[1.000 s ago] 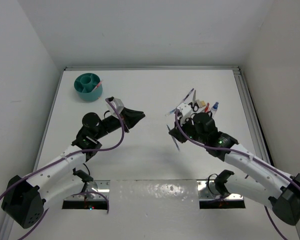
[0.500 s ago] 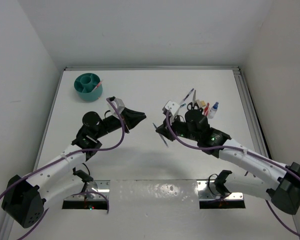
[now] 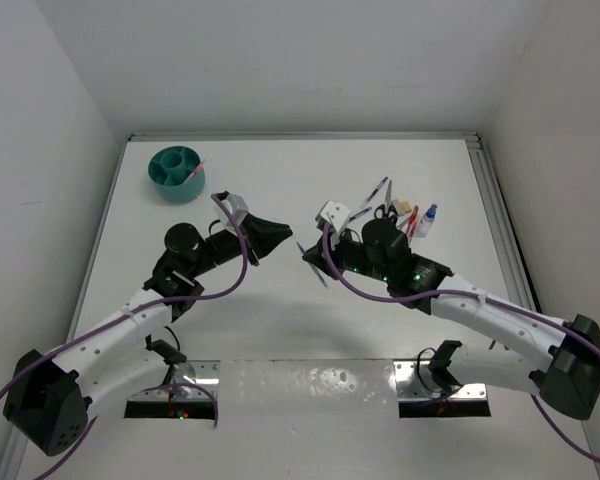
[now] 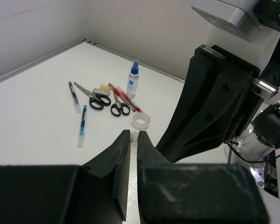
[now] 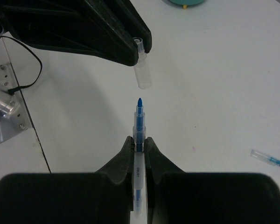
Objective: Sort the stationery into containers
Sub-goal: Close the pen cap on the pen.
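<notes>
Right gripper (image 5: pixel 138 140) points its blue pen (image 5: pixel 138 117) at left gripper's (image 4: pixel 134 139) cap (image 5: pixel 143 72).

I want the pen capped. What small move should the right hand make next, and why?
Probably ease the right hand forward: its blue pen aims its bare tip toward the clear cap held by the left hand, nearly in line, with a gap between.

**Blind spots right now**

From above, my right arm (image 3: pixel 480 305) covers part of the stationery pile (image 3: pixel 398 213). I can't find the tape ring (image 4: pixel 142 121) there, and the clear cap (image 5: pixel 143 70) is too small to pick out. On the right wrist view, the teal organiser (image 5: pixel 184 2) is clipped at the top edge and the loose blue pen (image 5: pixel 270 161) at the right. The held pen (image 5: pixel 138 123) loses its tail between the fingers.
</notes>
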